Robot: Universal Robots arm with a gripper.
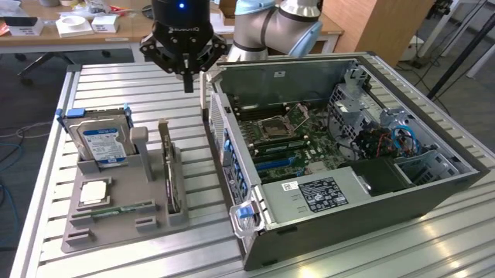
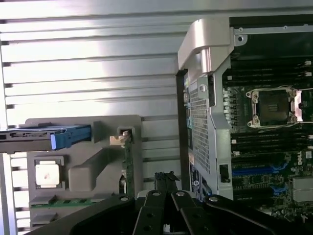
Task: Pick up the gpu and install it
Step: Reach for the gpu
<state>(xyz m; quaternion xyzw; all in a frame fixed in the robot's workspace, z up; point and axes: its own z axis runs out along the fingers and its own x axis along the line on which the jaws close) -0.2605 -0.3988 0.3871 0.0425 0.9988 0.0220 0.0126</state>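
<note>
The gpu (image 1: pixel 171 174) stands on edge in a slot of the grey holder (image 1: pixel 147 227), at the side nearest the computer; in the wrist view it is a thin edge-on card (image 2: pixel 128 164). My gripper (image 1: pixel 188 86) hangs above the table beyond the holder, between it and the open computer case (image 1: pixel 433 191). Its fingers are shut together with nothing between them, and they sit well above and behind the gpu. In the wrist view the shut fingertips (image 2: pixel 165 182) point down beside the gpu's slot. The motherboard (image 1: pixel 288 142) lies exposed inside the case, with blue slots (image 1: pixel 272 164).
The holder also carries a hard drive (image 1: pixel 103 143) with a blue-white label, a square processor (image 1: pixel 94 192) and a green memory stick (image 1: pixel 124 208). The case's rear wall (image 2: pixel 205 103) rises close beside the gripper. A desk with boxes (image 1: pixel 77 26) stands behind the slatted table.
</note>
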